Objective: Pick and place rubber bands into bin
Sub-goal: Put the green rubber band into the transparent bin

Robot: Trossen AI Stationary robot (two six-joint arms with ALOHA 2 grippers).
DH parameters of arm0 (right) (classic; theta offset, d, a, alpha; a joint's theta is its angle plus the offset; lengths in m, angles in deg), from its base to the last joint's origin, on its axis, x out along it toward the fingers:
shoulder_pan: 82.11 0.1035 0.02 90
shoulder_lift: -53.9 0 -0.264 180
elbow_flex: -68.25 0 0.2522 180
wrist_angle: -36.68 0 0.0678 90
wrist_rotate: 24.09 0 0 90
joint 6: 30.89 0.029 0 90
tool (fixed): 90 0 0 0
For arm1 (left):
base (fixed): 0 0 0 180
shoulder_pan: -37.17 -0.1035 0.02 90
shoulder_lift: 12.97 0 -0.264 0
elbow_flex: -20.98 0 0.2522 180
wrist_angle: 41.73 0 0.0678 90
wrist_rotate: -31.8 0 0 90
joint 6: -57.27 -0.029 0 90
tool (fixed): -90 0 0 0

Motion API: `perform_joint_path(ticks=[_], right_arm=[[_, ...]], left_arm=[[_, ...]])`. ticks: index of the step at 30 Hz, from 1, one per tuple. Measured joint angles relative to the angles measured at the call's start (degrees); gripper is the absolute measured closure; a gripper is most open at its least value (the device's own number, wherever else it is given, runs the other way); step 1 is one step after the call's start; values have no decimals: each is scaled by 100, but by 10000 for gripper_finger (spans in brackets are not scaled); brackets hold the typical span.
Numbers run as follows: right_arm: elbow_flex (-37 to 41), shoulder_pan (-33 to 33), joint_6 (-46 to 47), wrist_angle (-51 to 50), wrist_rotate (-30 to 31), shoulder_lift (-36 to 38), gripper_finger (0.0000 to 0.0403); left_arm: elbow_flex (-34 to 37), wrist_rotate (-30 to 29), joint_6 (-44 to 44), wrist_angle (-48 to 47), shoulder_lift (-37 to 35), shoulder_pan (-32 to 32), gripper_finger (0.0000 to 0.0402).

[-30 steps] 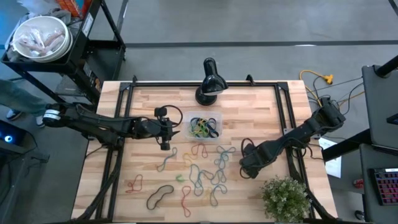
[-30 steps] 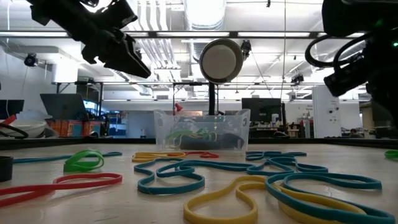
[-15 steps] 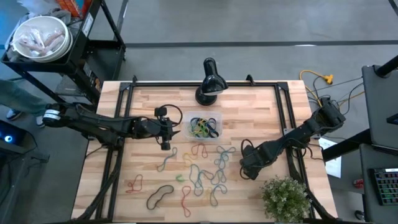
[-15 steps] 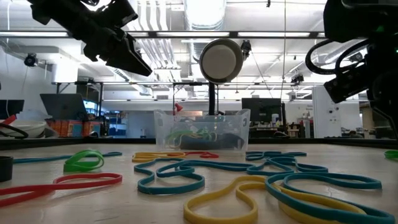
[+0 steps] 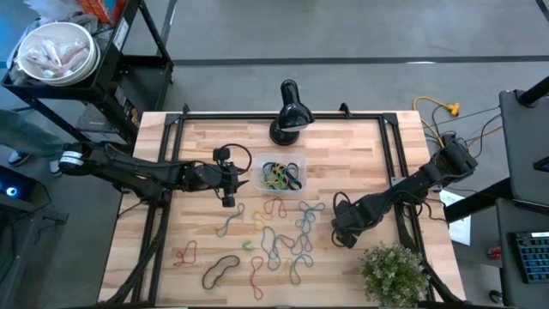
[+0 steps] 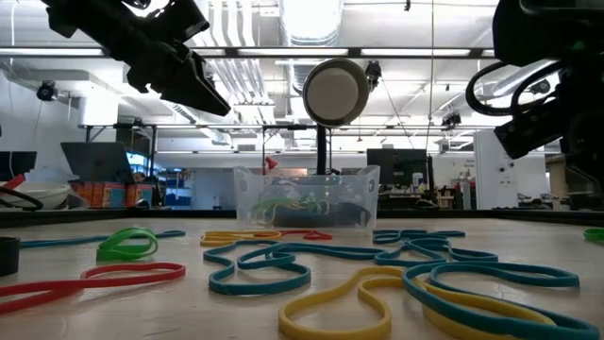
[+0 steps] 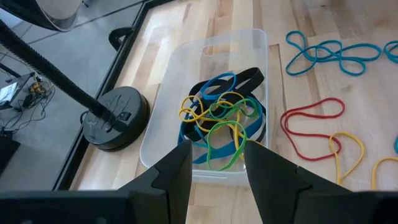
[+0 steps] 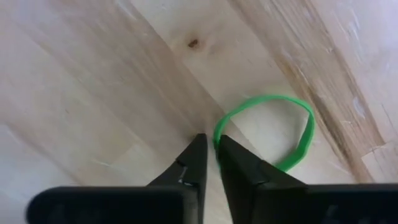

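Green rubber band [image 8: 283,134], right hand [image 8: 211,152] newly pinched.

A: Both arms dark, near black, built of jointed tubular links. Left arm [image 5: 137,174] has a white band near its base end.

B: Cabling?

A: A black cable loops off the left arm's wrist, and another loop sits at the right arm [image 5: 403,193] near its wrist. Right arm's base block is boxy.

B: Fingers?

A: Matte black. On the left gripper [image 7: 214,169], broad flat wedges. On the right gripper [image 8: 211,158], slim tapered points.
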Motion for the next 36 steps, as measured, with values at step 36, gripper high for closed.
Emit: perform_joint_path(ticks=[36], right_arm=[[-2547,-64,-4707,254,4087,-17,395]], left_arm=[[7,2,9,1,1,-2,269]])
